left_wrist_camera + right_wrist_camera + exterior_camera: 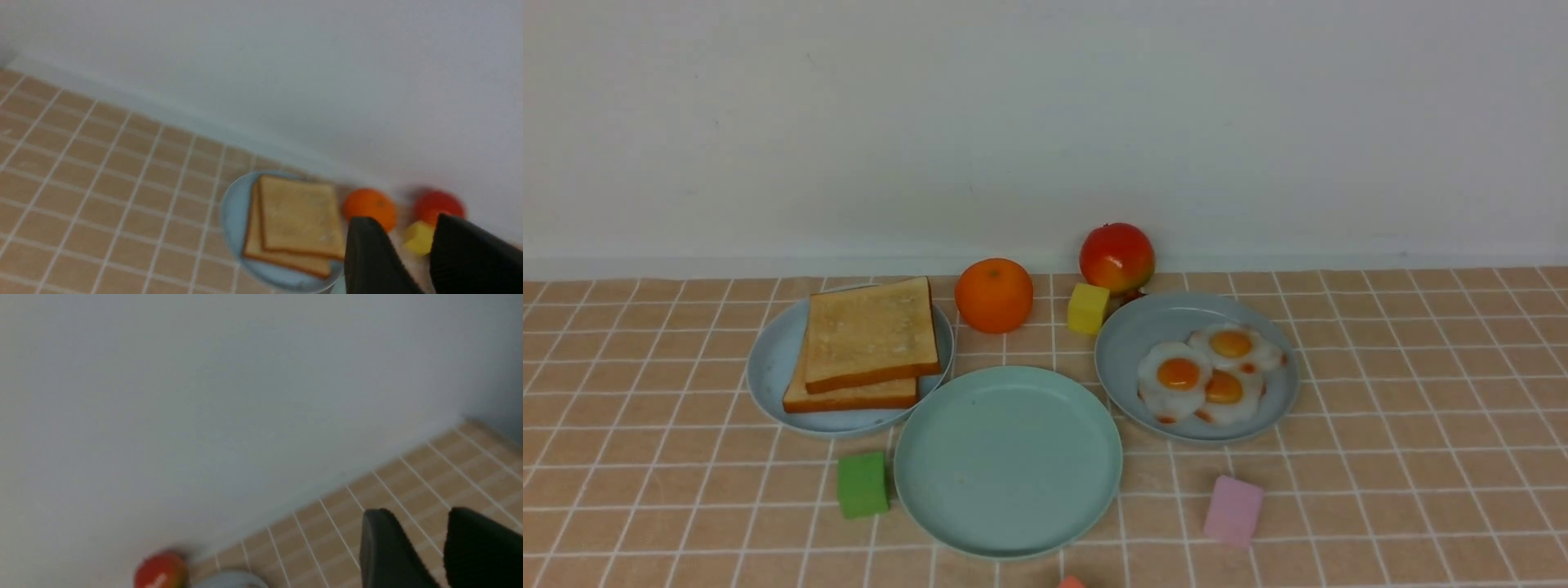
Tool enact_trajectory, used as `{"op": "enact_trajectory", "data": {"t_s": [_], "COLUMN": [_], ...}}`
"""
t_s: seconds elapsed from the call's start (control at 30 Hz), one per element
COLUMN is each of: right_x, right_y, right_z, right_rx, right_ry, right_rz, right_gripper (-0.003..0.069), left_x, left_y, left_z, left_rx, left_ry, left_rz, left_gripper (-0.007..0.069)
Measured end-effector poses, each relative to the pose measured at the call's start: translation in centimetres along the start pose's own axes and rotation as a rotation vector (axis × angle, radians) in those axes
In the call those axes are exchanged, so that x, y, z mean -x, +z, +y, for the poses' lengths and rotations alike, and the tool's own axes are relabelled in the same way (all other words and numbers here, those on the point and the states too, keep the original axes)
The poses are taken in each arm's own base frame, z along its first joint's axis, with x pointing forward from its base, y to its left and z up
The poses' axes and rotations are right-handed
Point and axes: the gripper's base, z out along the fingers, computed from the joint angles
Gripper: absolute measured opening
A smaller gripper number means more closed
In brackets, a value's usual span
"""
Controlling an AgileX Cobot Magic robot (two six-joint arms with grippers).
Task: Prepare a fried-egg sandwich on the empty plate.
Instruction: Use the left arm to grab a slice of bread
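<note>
The empty mint-green plate (1008, 461) sits at the front middle of the tiled table. Two golden-brown toast slices (870, 331) lie stacked on a pale sky-blue plate (768, 367) at the left. Three fried eggs (1176, 376) with orange yolks lie on a grey-blue plate (1127, 335) at the right. Neither gripper shows in the front view. In the left wrist view, my left gripper (404, 219) is open and empty, held above the table, with the toast stack (300, 216) beside it. In the right wrist view, my right gripper (417, 511) is open and empty over bare tiles.
An orange (993, 295), a red apple (1116, 257) and a yellow cube (1088, 308) stand behind the plates near the wall. A green cube (863, 484) lies left of the mint plate, a pink cube (1233, 510) right of it. A small red piece (1071, 582) shows at the front edge.
</note>
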Motion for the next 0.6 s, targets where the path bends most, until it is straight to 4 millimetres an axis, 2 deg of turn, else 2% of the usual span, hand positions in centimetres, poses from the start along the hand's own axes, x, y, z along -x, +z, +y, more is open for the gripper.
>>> {"op": "enact_trajectory", "data": {"t_s": [0.03, 0.17, 0.23, 0.3, 0.33, 0.37, 0.43, 0.47, 0.57, 0.6], "right_x": [-0.3, -1.2, -2.7, -4.0, -4.2, -5.3, -6.7, -6.8, -8.1, -8.2], "right_y": [0.5, 1.1, 1.3, 1.3, 1.3, 1.0, 0.6, 0.5, -0.3, -0.4], "right_z": [0.1, 0.9, 1.9, 2.8, 2.9, 3.6, 4.6, 4.7, 5.8, 5.8], "right_rx": [0.000, 0.039, 0.086, 0.134, 0.136, 0.181, 0.253, 0.267, 0.374, 0.376], "right_ry": [-0.004, -0.012, -0.054, -0.103, -0.118, -0.168, -0.246, -0.261, -0.365, -0.367], "right_rz": [0.028, 0.101, 0.226, 0.336, 0.357, 0.449, 0.550, 0.564, 0.656, 0.659], "right_gripper": [0.0239, 0.0239, 0.0239, 0.0239, 0.0239, 0.0239, 0.0239, 0.0239, 0.0239, 0.0239], "left_x": [-0.5, -1.9, -3.4, -4.3, -4.5, -5.0, -5.1, -5.1, -4.4, -4.3], "left_y": [1.9, 5.7, 9.6, 11.9, 12.4, 14.2, 16.3, 16.6, 20.3, 20.5], "left_z": [0.2, 0.4, 0.6, 0.7, 0.6, 0.4, 0.0, 0.0, 0.2, 0.3], "left_rx": [0.045, 0.110, 0.154, 0.176, 0.178, 0.178, 0.157, 0.153, 0.088, 0.089], "left_ry": [0.008, -0.017, -0.047, -0.070, -0.075, -0.088, -0.100, -0.103, -0.166, -0.161], "left_rz": [0.076, 0.217, 0.347, 0.424, 0.439, 0.497, 0.559, 0.562, 0.647, 0.649], "left_gripper": [0.0238, 0.0238, 0.0238, 0.0238, 0.0238, 0.0238, 0.0238, 0.0238, 0.0238, 0.0238]}}
